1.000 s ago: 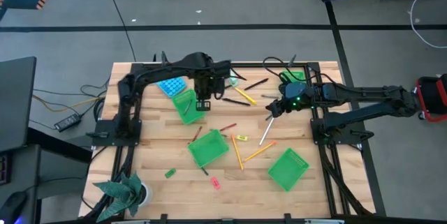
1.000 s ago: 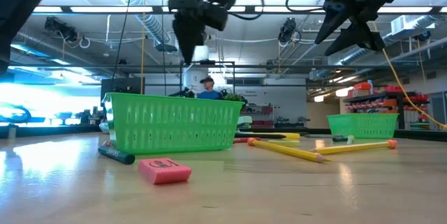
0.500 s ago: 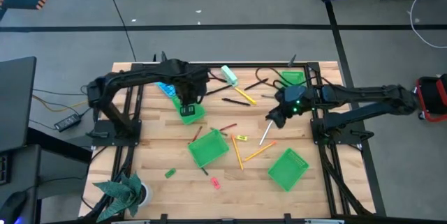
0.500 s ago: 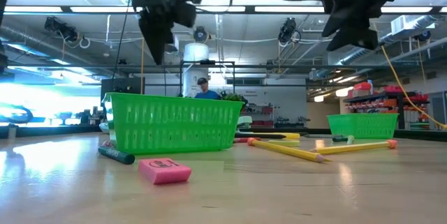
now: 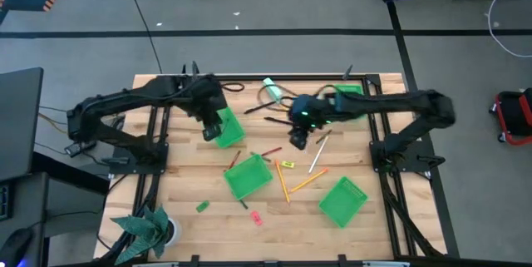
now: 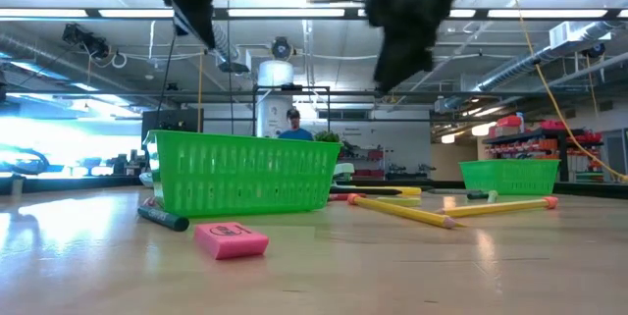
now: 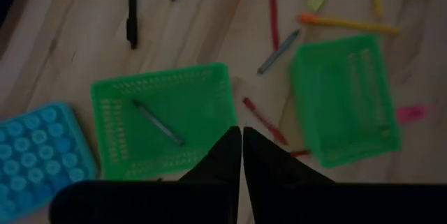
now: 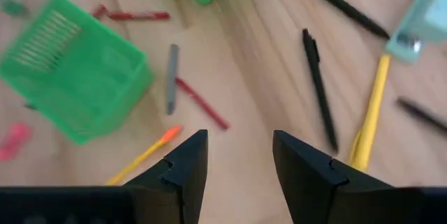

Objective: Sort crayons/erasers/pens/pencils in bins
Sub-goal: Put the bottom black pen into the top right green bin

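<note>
Four bins, high view: one beside the left gripper, one mid-table, one near the right front, one at the far edge — pencils lie loose between.
Right gripper, high view: over the table's middle.
Low view: pink eraser and dark crayon before the nearest bin.
Left wrist view: fingers pressed together above a bin holding one thin grey stick.
Right wrist view: fingers spread — black pens and a yellow one on the wood beyond.
</note>
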